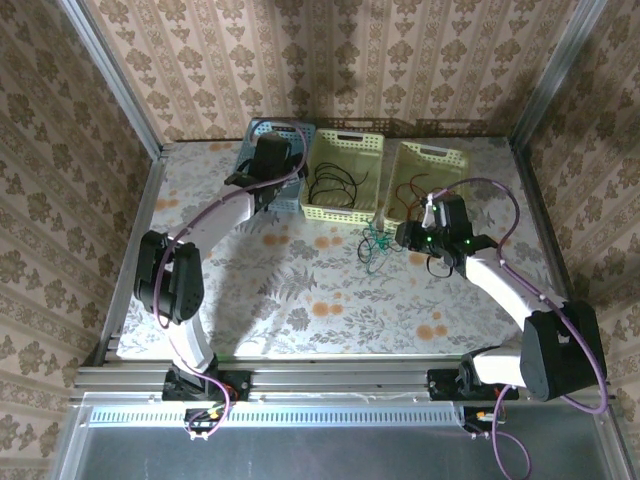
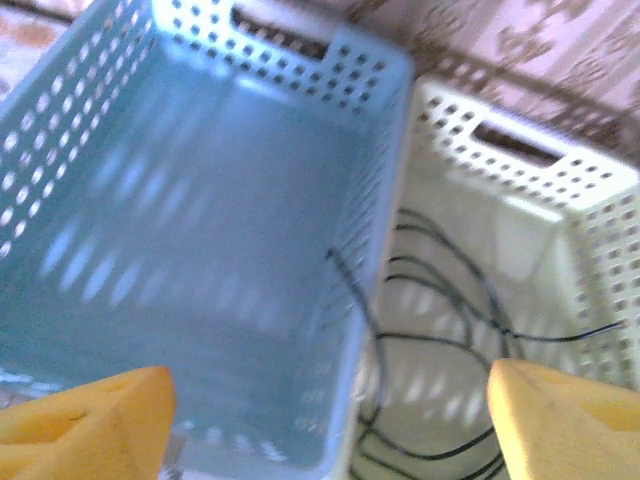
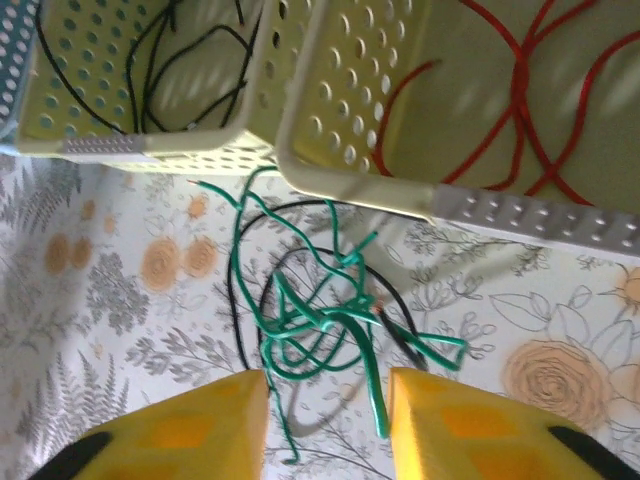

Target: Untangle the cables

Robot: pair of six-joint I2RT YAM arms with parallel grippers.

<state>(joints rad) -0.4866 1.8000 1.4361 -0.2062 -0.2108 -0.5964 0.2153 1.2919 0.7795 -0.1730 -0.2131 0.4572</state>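
Overhead, my left gripper [image 2: 330, 425] hangs above the blue basket [image 2: 70, 160], jaws spread wide with nothing between them, and its yellow fingers [image 2: 90, 420] sit at the lower corners of the wrist view. Beside the blue basket, the pale middle basket [image 2: 600, 190] holds a loose black cable [image 2: 560, 337]. My right gripper [image 3: 328, 420] hovers low over the floral table [image 3: 90, 300], jaws parted a modest way, at the near end of the green cable [image 3: 320, 325]. That cable lies knotted with a second black cable [image 3: 238, 310] on the table, just in front of the baskets. One green strand runs down between my right fingers; whether it touches a pad is hard to judge. A red cable [image 3: 520, 100] rests in the right basket [image 3: 330, 120].
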